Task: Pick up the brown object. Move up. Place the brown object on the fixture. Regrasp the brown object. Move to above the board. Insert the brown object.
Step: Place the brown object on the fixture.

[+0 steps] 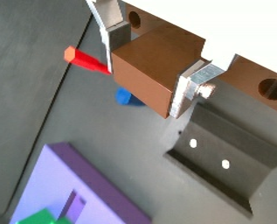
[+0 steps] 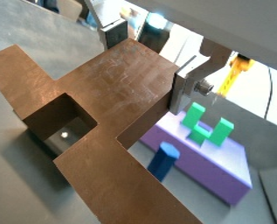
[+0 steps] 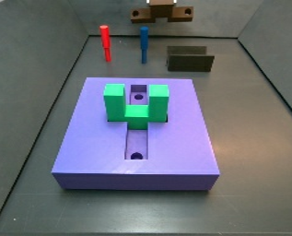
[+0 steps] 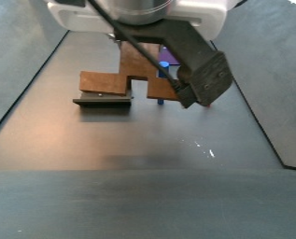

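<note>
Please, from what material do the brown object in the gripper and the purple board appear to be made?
The brown object, held in the gripper above the floor, looks like matte plastic or wood: its faces are flat and dull. The board looks like matte plastic, evenly purple, without gloss.

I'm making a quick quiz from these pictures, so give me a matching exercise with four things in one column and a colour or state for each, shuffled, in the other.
Things:
1. brown object
2. board
3. fixture
4. U-shaped block

Descriptions:
A. green, sitting on the slab
B. purple, lying flat on the floor
C. held up in the tool
D. dark, standing on the floor near the back wall

Pairs: 1-C, 2-B, 3-D, 4-A
</note>
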